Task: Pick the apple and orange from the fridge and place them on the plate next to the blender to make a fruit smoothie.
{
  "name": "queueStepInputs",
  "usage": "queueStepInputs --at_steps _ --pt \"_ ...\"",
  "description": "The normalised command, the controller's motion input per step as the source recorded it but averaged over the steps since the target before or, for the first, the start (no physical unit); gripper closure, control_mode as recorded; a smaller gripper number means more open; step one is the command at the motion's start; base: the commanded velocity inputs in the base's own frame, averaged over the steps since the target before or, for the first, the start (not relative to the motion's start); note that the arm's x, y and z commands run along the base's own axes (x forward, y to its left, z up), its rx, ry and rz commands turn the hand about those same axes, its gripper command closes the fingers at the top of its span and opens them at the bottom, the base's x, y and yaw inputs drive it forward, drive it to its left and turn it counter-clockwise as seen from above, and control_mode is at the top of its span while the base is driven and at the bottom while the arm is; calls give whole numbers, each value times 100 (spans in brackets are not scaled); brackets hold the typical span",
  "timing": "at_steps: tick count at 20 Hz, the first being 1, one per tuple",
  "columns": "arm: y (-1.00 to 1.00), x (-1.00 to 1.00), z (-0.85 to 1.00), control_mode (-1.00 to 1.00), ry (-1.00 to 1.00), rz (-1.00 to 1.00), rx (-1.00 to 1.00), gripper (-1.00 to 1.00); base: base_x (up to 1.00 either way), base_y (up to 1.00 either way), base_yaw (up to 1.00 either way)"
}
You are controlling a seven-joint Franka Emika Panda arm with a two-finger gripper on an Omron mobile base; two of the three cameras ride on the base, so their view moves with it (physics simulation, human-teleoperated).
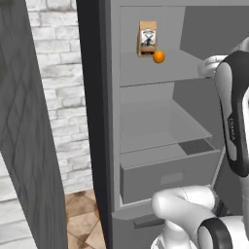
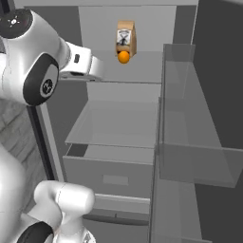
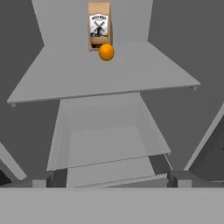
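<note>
The fridge [image 1: 146, 73] stands open in front of me, with pale grey shelves. The orange [image 1: 158, 57] [image 2: 124, 57] [image 3: 106, 52] rests on the upper shelf, right in front of a brown paper bag [image 3: 99, 24]. My gripper [image 3: 111, 181] is open and empty. It is outside the fridge, well short of the orange and about level with the upper shelf, and its two dark fingertips [image 3: 41, 181] stand wide apart. The apple, the plate and the blender are out of view.
A glass shelf [image 2: 114, 126] sits below the upper shelf, with a grey drawer [image 1: 165, 177] partly pulled out under it. Clear door bins [image 2: 194, 137] stand at the right. The dark door [image 1: 29, 146] and a white brick wall [image 1: 58, 73] are on the left.
</note>
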Motion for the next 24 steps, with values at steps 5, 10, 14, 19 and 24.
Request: queueStepInputs --at_steps 5,10,14,19,24 --pt "0 89 -6 -100 0 -2 0 -100 0 0 0" --pt "0 100 -22 -100 0 -1 3 -100 0 0 0" --pt "0 100 -40 -100 2 0 8 -100 0 0 0" --pt "0 100 -13 -100 7 0 10 -100 0 0 0" --pt "0 88 0 -100 12 -1 5 -100 0 0 0"
